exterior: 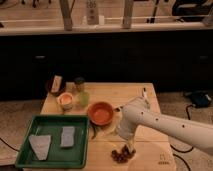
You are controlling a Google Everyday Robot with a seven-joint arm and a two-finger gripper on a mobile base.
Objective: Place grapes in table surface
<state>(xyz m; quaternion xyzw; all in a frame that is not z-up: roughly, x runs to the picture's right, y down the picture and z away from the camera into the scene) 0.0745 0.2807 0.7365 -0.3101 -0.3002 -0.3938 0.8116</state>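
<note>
The grapes (pixel 120 155), a small cluster of dark reddish-brown berries, are at the front middle of the light tan table surface (pixel 150 145), low over or on the wood; I cannot tell which. My gripper (pixel 129 148) hangs from the white arm (pixel 160 122) that reaches in from the right. It is right at the upper right side of the cluster and touches or nearly touches it. The arm's wrist hides most of the gripper. A small dark logo mark (pixel 162 159) sits on the tabletop to the right of the grapes.
An orange bowl (pixel 101 113) stands just behind the grapes, with a dark green vegetable (pixel 93 131) beside it. A green tray (pixel 52 141) with two grey pieces fills the front left. A small cup (pixel 66 100), a green bottle (pixel 81 93) and a dark container (pixel 55 85) stand at the back left.
</note>
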